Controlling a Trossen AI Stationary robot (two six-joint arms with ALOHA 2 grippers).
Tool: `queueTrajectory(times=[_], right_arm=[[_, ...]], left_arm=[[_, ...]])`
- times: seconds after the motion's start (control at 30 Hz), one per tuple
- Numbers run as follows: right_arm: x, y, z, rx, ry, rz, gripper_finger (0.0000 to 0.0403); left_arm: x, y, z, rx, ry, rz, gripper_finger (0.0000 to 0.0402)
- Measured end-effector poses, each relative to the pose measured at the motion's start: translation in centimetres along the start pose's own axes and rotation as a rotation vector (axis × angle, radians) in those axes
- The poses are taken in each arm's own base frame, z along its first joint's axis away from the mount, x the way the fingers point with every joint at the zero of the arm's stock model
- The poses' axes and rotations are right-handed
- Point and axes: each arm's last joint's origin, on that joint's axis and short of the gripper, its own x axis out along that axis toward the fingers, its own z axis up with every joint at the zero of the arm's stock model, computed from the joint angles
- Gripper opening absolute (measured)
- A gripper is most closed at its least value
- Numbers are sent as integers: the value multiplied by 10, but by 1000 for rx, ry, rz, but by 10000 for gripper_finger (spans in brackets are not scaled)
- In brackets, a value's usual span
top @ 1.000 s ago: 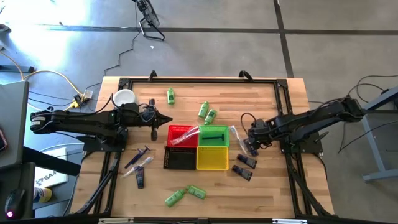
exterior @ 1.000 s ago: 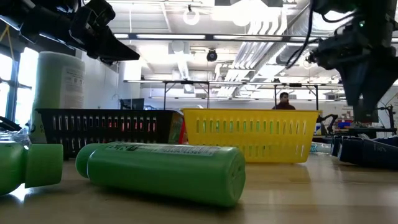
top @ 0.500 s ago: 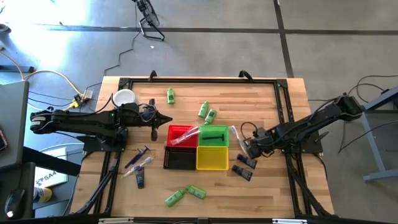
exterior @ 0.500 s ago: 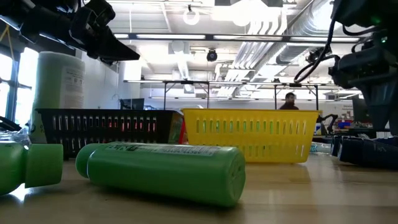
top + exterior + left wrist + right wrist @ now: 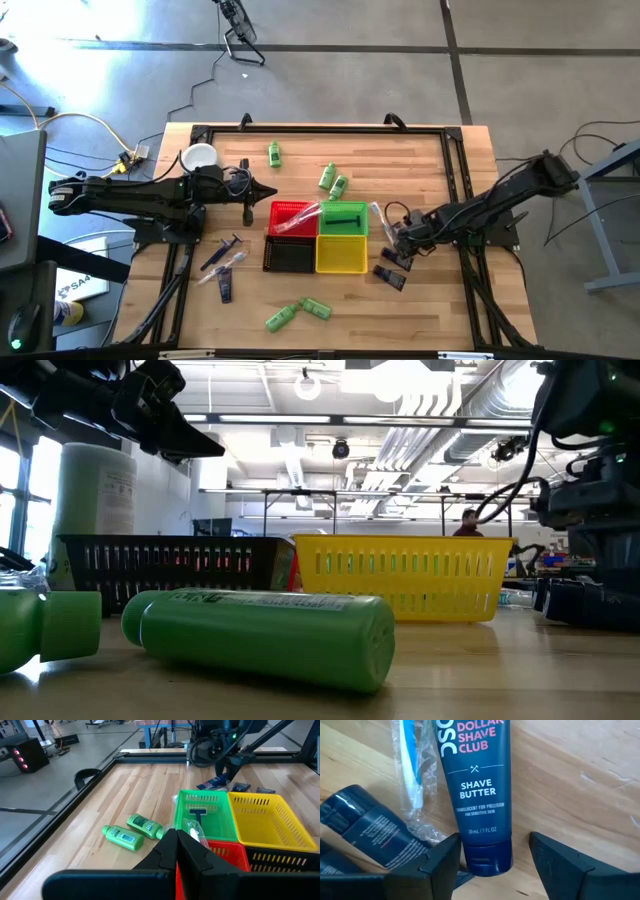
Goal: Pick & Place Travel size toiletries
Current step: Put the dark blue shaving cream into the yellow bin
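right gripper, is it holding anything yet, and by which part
Nothing is held. The right gripper is open, one finger on each side of the shave butter tube at its cap end, not closed on it.

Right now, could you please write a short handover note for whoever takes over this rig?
Left gripper: shut, empty, waiting near the red basket.
Right gripper: open, low over the shave butter tube, fingers either side of its cap, not closed.
Done: a razor-like item lies in the green basket.
Left: green bottles, more dark tubes and wrapped toothbrushes lie loose on the table.
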Motion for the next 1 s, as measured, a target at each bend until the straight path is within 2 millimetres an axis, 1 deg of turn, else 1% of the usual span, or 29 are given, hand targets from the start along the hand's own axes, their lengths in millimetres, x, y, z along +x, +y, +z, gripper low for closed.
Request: queueTrajectory(times=[0.33, 0.43, 0.67, 0.77, 0.87, 1.0], right_arm=[[2, 1, 0, -46, -7, -1, 227], [2, 0, 0, -47, -8, -4, 208], [3, -1, 0, -48, -8, -15, 149], [3, -1, 0, -48, -8, -15, 135], [3, -1, 0, -48, -6, -14, 135], [3, -1, 0, -48, -4, -12, 152]], left_arm=[[0, 1, 0, 0, 1, 22, 1], [0, 1, 0, 0, 1, 25, 1], [0, 1, 0, 0, 1, 25, 1], [0, 1, 0, 0, 1, 25, 1], [0, 1, 0, 0, 2, 25, 1], [0, 1, 0, 0, 2, 25, 1]])
